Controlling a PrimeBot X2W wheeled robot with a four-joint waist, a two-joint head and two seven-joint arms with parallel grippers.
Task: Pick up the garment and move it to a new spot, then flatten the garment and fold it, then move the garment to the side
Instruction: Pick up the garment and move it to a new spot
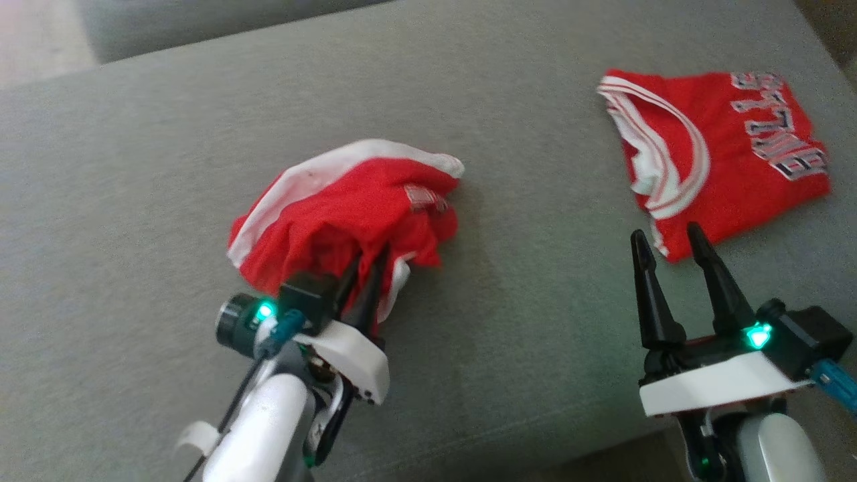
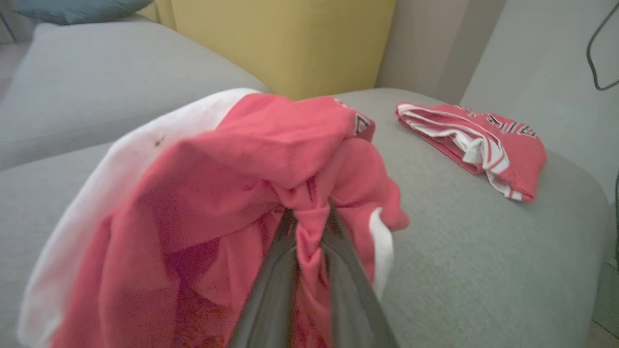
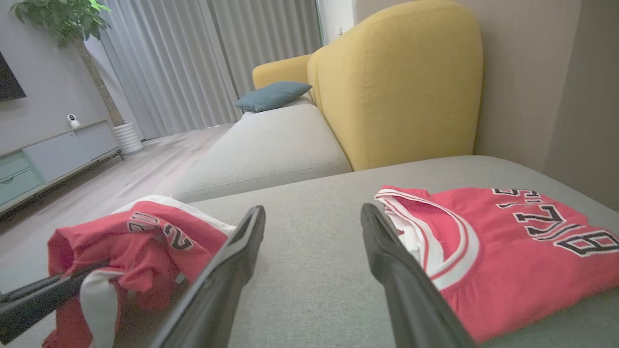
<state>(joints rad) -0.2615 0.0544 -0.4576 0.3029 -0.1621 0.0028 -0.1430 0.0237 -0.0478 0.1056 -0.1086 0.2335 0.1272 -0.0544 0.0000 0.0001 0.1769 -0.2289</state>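
Grey sofa seat (image 1: 522, 321) spreads wide and smooth under both arms. On its left-middle part is the garment (image 1: 335, 207), a red top with white trim, bunched into a rumpled heap; whether its underside rests on the seat or hangs just clear I cannot tell. The left gripper (image 1: 369, 258) reaches into the near edge of the heap, its two dark fingers (image 2: 271, 290) pressed together on a twisted fold of red cloth, which shows squeezed between them in the left wrist view. The right gripper (image 1: 665, 232) hovers low over the seat, well apart from the heap, its fingers spread wide with nothing between them. Just beyond its tips lies a folded jersey (image 1: 730, 154), red with white stripes and dark lettering, flat on the right part of the seat. Behind rises a yellow backrest (image 3: 401, 82); beside it a second grey seat carries a blue cushion (image 3: 273, 94). Farther off are pale curtains (image 3: 193, 63), a potted plant (image 3: 63, 19), a low cabinet (image 3: 53, 154) and a wooden floor (image 3: 145, 174).
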